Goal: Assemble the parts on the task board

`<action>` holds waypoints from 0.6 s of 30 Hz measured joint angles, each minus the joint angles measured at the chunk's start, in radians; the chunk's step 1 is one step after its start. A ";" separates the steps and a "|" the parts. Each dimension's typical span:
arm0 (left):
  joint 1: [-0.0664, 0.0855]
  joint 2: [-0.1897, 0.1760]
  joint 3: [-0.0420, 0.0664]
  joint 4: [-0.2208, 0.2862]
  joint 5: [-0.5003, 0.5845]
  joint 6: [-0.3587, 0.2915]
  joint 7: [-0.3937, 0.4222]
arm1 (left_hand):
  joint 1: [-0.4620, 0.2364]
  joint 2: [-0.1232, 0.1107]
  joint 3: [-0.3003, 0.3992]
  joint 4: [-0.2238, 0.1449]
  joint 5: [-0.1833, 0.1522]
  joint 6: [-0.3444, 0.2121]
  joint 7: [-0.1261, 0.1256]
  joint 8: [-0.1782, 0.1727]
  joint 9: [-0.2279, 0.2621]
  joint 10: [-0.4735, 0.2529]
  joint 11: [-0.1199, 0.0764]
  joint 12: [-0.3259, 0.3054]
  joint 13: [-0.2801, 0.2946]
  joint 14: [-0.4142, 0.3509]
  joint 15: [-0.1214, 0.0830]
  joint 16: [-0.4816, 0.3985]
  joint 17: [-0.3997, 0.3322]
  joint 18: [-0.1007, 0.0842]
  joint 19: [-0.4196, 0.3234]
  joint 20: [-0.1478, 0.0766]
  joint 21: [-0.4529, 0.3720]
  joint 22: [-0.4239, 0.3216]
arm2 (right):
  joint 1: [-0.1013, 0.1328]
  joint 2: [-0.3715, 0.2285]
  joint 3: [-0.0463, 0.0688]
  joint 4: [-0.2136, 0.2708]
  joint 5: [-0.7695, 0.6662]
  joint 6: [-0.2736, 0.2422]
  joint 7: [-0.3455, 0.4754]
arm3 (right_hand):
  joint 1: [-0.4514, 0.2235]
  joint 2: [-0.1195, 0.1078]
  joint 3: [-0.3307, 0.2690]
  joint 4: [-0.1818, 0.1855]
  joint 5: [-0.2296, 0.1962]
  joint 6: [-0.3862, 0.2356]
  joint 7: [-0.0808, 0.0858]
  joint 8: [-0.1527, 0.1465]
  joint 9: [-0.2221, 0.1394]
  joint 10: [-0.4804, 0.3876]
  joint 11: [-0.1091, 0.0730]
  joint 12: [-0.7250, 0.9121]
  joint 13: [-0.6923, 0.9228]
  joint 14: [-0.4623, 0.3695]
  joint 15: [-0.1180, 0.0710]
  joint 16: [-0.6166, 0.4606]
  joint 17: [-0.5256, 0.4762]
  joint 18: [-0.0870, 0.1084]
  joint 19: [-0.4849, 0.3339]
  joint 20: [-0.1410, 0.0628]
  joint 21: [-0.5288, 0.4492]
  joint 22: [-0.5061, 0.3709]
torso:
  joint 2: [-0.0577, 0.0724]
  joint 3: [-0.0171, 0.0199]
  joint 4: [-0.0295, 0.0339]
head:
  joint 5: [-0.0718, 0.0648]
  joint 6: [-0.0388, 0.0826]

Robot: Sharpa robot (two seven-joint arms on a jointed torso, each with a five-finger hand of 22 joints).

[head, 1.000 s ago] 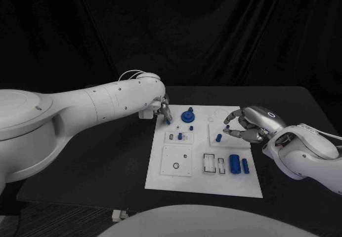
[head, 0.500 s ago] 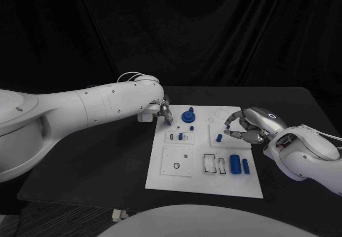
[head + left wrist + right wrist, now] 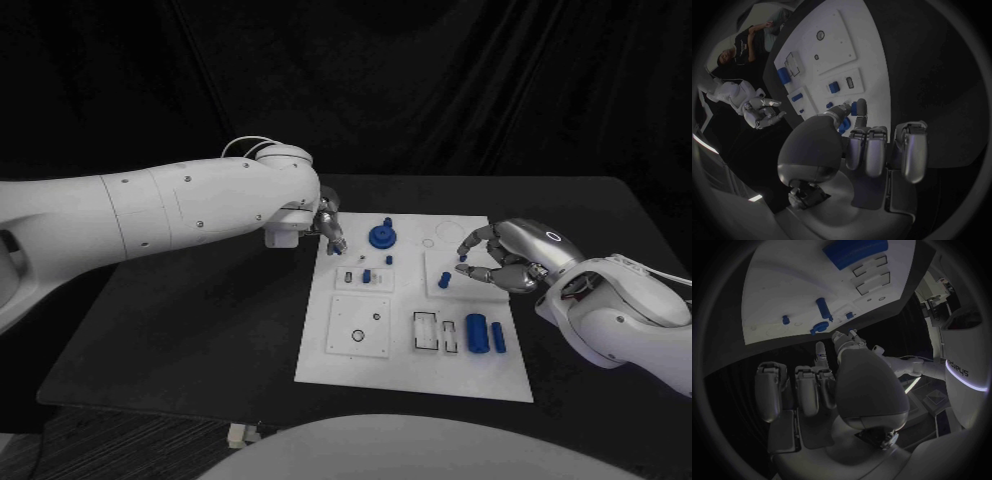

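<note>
text: none legible on task board (image 3: 415, 362) | parts: no labels readable | right wrist view: lettering on robot's white body, too bent and small to read surely

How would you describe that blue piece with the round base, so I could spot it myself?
Find the white board in the middle of the black table. At its far edge, beside the left hand, stands a blue knob: a round disc with a post rising from it, wider than the blue pieces around it.
</note>
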 measured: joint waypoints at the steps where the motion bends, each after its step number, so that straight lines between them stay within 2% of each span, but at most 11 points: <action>1: 0.001 -0.010 0.000 0.015 0.000 0.000 -0.004 | 0.000 0.000 0.000 0.000 0.000 0.000 0.000 0.000 0.000 0.000 0.000 0.000 0.000 0.000 0.000 0.000 0.000 0.000 0.000 0.000 0.000 0.000 | 0.000 -0.001 0.000 0.000 0.001 0.000 0.000 | 0.000 0.000 0.000 0.000 0.000 0.000 0.000 0.000 0.000 0.000 0.000 0.000 0.000 0.000 0.000 0.000 0.000 0.000 0.000 0.000 0.000 0.000 | 0.000 0.0000 0.0000 | 0.001 0.000; 4: 0.001 -0.028 0.000 0.046 0.000 -0.004 -0.011 | 0.000 0.000 0.000 0.000 -0.003 0.000 0.000 0.000 0.000 0.000 0.000 0.000 0.000 0.000 0.000 0.000 0.000 0.000 0.000 0.000 0.000 0.000 | -0.001 -0.001 0.000 0.000 0.002 0.000 -0.001 | 0.000 0.000 0.000 0.000 0.000 0.000 0.000 0.000 0.000 0.000 0.000 0.000 0.000 0.000 0.000 0.000 0.000 0.000 0.000 0.000 0.000 0.000 | 0.000 -0.0001 -0.0001 | 0.004 0.000; 7: 0.001 -0.035 -0.001 0.066 0.000 -0.008 -0.016 | -0.012 -0.004 0.002 0.002 -0.021 0.007 -0.006 0.000 0.000 0.000 0.000 0.000 0.000 0.000 0.000 0.000 0.000 0.000 0.000 0.000 0.000 0.000 | -0.001 -0.001 0.000 0.001 0.003 0.001 -0.001 | 0.000 0.000 0.000 0.000 0.000 0.000 0.000 0.000 0.000 0.000 0.000 0.000 0.000 0.000 0.000 0.000 0.000 0.000 0.000 0.000 0.000 0.000 | 0.001 -0.0001 -0.0002 | 0.007 0.000; 9: 0.000 -0.037 -0.001 0.074 0.000 -0.011 -0.018 | -0.012 -0.004 0.003 0.003 -0.022 0.007 -0.006 0.000 0.000 0.000 0.000 0.000 0.000 0.000 0.000 0.000 0.000 0.000 0.000 0.000 -0.004 0.000 | -0.002 -0.001 0.000 0.001 0.003 0.001 -0.001 | 0.000 0.000 0.000 0.000 0.000 0.000 0.000 0.000 0.000 0.000 0.000 0.000 0.000 0.000 0.000 0.000 0.000 0.000 0.000 0.000 0.000 0.000 | 0.001 -0.0001 -0.0002 | 0.008 0.000; 18: -0.025 -0.030 -0.001 0.078 0.000 -0.035 -0.023 | -0.020 -0.004 0.003 0.003 -0.027 0.007 -0.006 0.000 0.000 0.000 0.000 0.000 0.000 0.000 0.000 0.000 0.000 0.000 0.000 0.000 -0.004 0.000 | -0.003 0.000 0.000 0.002 0.005 0.001 -0.001 | 0.000 0.000 0.000 0.000 0.000 0.000 0.000 0.000 0.000 0.000 0.000 0.000 0.000 0.000 0.000 0.000 0.000 0.000 0.000 0.000 -0.004 0.001 | 0.002 -0.0004 -0.0003 | 0.007 0.000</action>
